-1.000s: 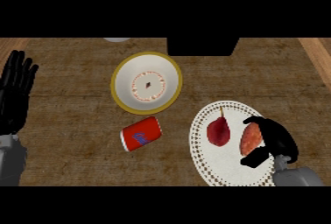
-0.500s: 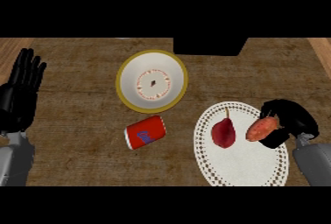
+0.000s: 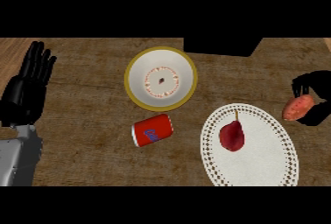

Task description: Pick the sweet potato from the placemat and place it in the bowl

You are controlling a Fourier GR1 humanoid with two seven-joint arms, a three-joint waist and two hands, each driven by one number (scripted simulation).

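Now at the carry step, by the look of it: picking up done, placing not yet done; holds the sweet potato [image 3: 298, 108] off the placemat [image 3: 258, 175], just beyond its upper right rim, near the right edge of the view; curls the right hand [image 3: 315, 85] round it from behind and from the side, with dark fingers closed above and below the orange skin; hides part of the far side, so cannot tell how much of the palm touches; seems to keep it raised off the counter [image 3: 90, 131], though cannot tell for certain from straight above.

Next, probably calls for a long sweep leftward and away to the bowl [image 3: 145, 63], well apart from the hand, beyond the placemat's upper left edge; needs a path high enough to pass the dark red fruit [image 3: 232, 136] lying on the placemat, and to stay clear of the red can [image 3: 153, 130] on its side between placemat and bowl; then needs the hand centred above the bowl's hollow before letting go, not above the yellow rim.

Rests the left hand [image 3: 29, 87] at the left edge, fingers straight and up, holding nothing.
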